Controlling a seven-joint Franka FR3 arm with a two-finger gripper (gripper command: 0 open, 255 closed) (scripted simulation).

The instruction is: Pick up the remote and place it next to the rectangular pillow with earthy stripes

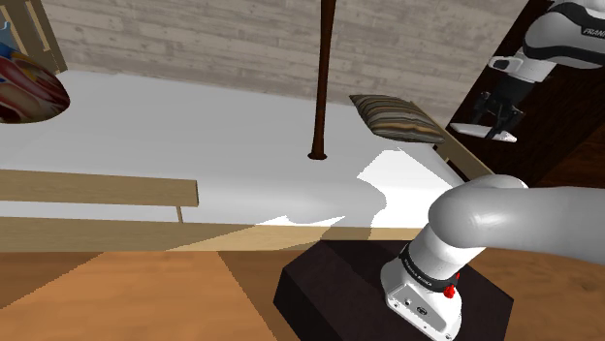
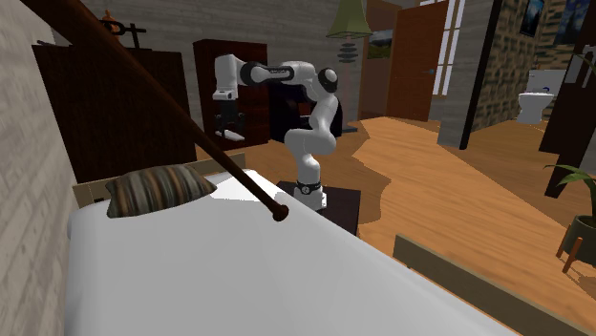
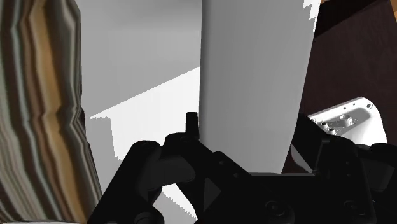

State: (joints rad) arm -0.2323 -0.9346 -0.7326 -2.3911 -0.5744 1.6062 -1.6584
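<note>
Claw: gripper (image 1: 497, 118) clamped on the pale grey remote (image 3: 254, 63), raised beside the bed's corner.
Pillow: striped pillow (image 1: 398, 118) on the bed, nearby.
Surface: white bed (image 1: 194, 136).
Room: wood floor (image 1: 126, 295), dark cabinet (image 2: 115, 105).

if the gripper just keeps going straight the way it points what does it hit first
Probably the white bed surface, close beside the striped pillow. The gripper points down with the grey remote clasped, which hides the exact spot; depth is unclear.
</note>
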